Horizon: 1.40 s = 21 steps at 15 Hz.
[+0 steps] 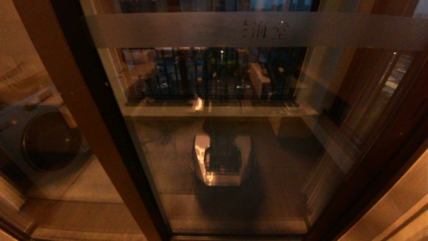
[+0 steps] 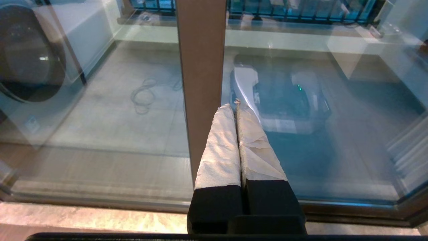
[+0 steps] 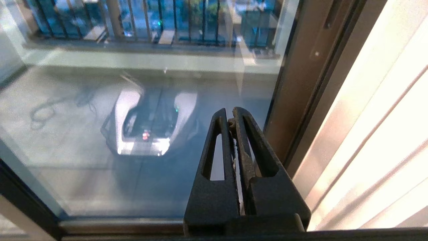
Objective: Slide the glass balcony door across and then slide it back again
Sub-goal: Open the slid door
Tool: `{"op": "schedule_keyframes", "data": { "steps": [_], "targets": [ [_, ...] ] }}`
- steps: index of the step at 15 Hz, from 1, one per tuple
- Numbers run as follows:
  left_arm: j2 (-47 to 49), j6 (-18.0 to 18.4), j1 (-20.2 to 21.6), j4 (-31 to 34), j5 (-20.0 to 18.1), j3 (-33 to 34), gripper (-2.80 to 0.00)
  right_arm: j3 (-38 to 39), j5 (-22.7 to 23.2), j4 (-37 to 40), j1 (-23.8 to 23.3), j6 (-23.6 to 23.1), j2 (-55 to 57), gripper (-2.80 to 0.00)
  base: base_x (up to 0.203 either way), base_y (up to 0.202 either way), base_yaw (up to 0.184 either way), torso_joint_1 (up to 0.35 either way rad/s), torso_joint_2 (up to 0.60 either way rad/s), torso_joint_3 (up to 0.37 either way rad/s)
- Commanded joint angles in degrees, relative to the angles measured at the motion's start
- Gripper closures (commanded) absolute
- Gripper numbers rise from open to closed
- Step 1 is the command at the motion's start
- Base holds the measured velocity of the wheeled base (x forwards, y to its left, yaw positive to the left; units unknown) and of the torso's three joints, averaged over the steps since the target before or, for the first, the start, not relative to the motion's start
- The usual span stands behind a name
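The glass balcony door (image 1: 214, 140) fills the head view, with a frosted band of Chinese characters (image 1: 264, 30) near its top and dark reddish-brown stiles at left (image 1: 83, 110) and right (image 1: 384, 150). Neither gripper shows in the head view. In the left wrist view my left gripper (image 2: 234, 106) is shut and empty, its tape-wrapped fingertips just beside the brown stile (image 2: 200, 77), close to the glass. My right gripper (image 3: 230, 115) is also shut with nothing in it, pointing at the glass just left of the right stile (image 3: 294, 100), which carries a narrow dark recess (image 3: 329, 16).
A washing machine (image 1: 50, 140) stands behind the glass at left. The balcony floor, a loose cable (image 2: 143, 95) and a dark railing (image 1: 214, 73) lie beyond. My own base is mirrored in the pane (image 1: 220, 157). A pale wall or curtain (image 3: 384, 117) flanks the right stile.
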Motion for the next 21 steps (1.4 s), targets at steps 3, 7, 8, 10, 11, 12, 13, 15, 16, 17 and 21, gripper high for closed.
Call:
{"op": "schedule_keyframes", "data": {
  "steps": [3,7,8,10,11,12,13,15,16,17,21],
  "targets": [
    [0.07,0.06,0.00,0.15,-0.07,-0.09,0.00,-8.14,-0.07,0.04,-0.13,-1.02,16.96,0.00,0.000,0.000,0.000,0.000,0.00,0.000],
    [0.07,0.06,0.00,0.24,-0.07,-0.09,0.00,-22.64,-0.36,6.26,-2.12,-1.25,32.69,0.00,0.000,0.000,0.000,0.000,0.00,0.000],
    [0.07,0.06,0.00,0.24,-0.07,-0.09,0.00,-24.88,-0.43,8.00,-3.44,-0.35,36.15,0.00,0.000,0.000,0.000,0.000,0.00,0.000],
    [0.07,0.13,0.00,0.25,-0.07,-0.09,0.00,-26.53,-0.22,9.36,-9.52,0.68,41.36,0.00,0.000,0.000,0.000,0.000,0.00,0.000],
    [0.07,0.15,0.00,0.33,-0.07,-0.09,0.00,-27.12,-0.05,9.24,-12.61,0.67,43.88,0.00,0.000,0.000,0.000,0.000,0.00,0.000],
    [0.07,0.15,0.00,0.30,-0.07,-0.09,0.00,-27.67,0.16,8.83,-15.63,0.32,45.79,0.00,0.000,0.000,0.000,0.000,0.00,0.000],
    [0.07,0.06,0.00,0.33,-0.07,-0.09,0.00,-28.16,0.71,8.23,-18.64,-0.08,47.63,0.00,0.000,0.000,0.000,0.000,0.00,0.000],
    [0.07,0.15,0.00,0.33,-0.07,-0.09,0.00,-28.54,4.28,6.45,-22.69,-0.98,49.35,0.00,0.000,0.000,0.000,0.000,0.00,0.000],
    [0.07,0.15,0.00,0.33,-0.07,-0.09,0.00,-28.57,4.74,6.10,-24.30,-1.96,49.53,0.00,0.000,0.000,0.000,0.000,0.00,0.000],
    [0.07,0.15,0.00,0.24,-0.07,-0.09,0.00,-28.46,5.01,5.25,-26.72,-2.97,50.11,0.00,0.000,0.000,0.000,0.000,0.00,0.000],
    [0.07,0.15,0.00,0.33,-0.07,-0.09,0.00,-26.98,9.20,-7.02,-36.39,-6.09,60.37,0.00,0.000,0.000,0.000,0.000,0.00,0.000]
  ]
}}
